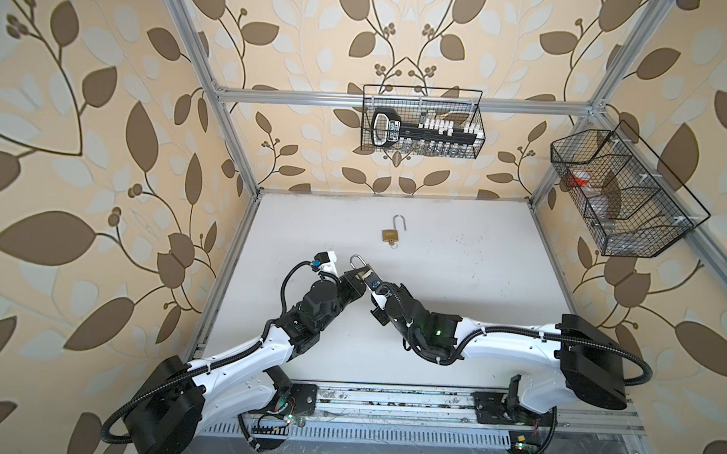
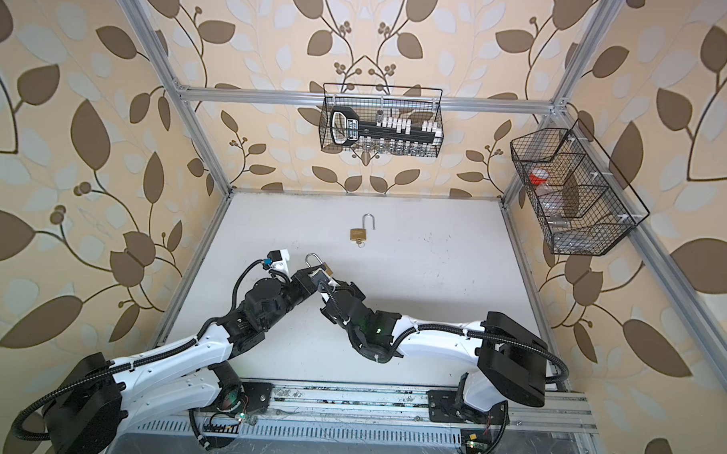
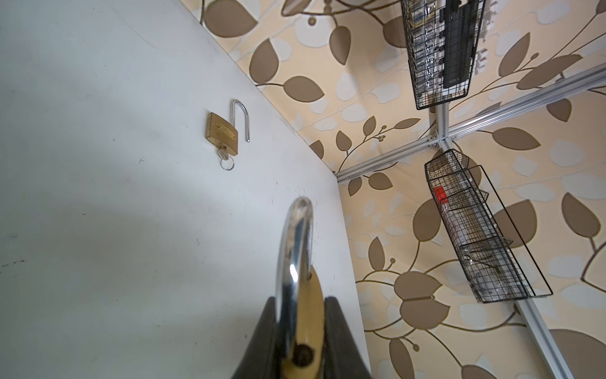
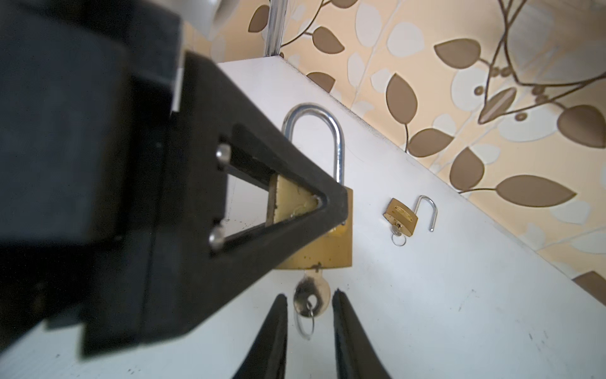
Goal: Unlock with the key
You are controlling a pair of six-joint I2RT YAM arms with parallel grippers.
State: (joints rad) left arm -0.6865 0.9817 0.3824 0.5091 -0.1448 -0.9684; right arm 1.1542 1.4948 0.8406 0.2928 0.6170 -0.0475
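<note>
Padlock [image 4: 328,246] body half hidden by left jaws; key [image 4: 313,293] inserted.

We are looking at a white tabletop [image 1: 455,281] carrying one small brass padlock [image 1: 389,235], lying flat, shackle open, key [image 3: 223,154] inserted.

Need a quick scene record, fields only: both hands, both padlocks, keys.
left hand: shut on brass padlock with steel shackle
key: small silver key seated in the held padlock's keyhole, ring dangling
right hand: open, fingers either side of the key head, apparently not touching it
held shackle: released or not, unclear
second brass padlock: lying on white tabletop, shackle swung open, own key inserted
</note>
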